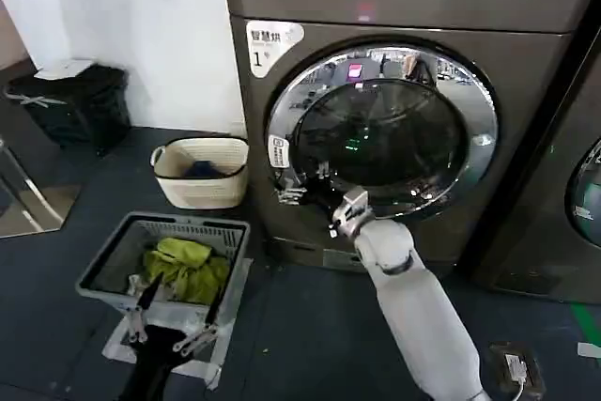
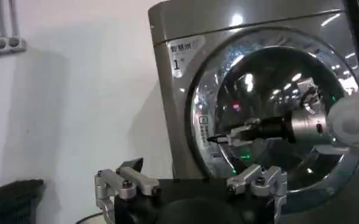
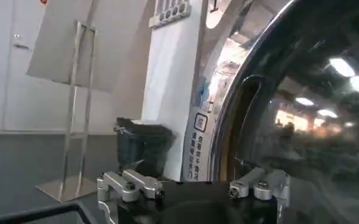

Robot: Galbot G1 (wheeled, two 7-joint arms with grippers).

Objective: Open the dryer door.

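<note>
The dryer door (image 1: 385, 129) is a round porthole with a chrome ring and dark glass, on the grey-brown machine marked "1". It looks closed against the front. My right gripper (image 1: 302, 191) is held at the door's lower left rim, open, with nothing between its fingers. In the right wrist view the right gripper (image 3: 194, 185) faces the chrome ring of the door (image 3: 301, 122) at close range. My left gripper (image 1: 169, 331) hangs low over the grey basket, open and empty. From the left gripper (image 2: 191, 182) I see the door (image 2: 270, 91) and the right gripper (image 2: 219, 138) against it.
A grey basket (image 1: 113, 251) with yellow-green cloth sits on the floor at front left. A beige basket (image 1: 202, 185) stands beside the machine, a black bin (image 1: 70, 105) by the white wall. A neighbouring machine (image 1: 563, 166) stands at the right.
</note>
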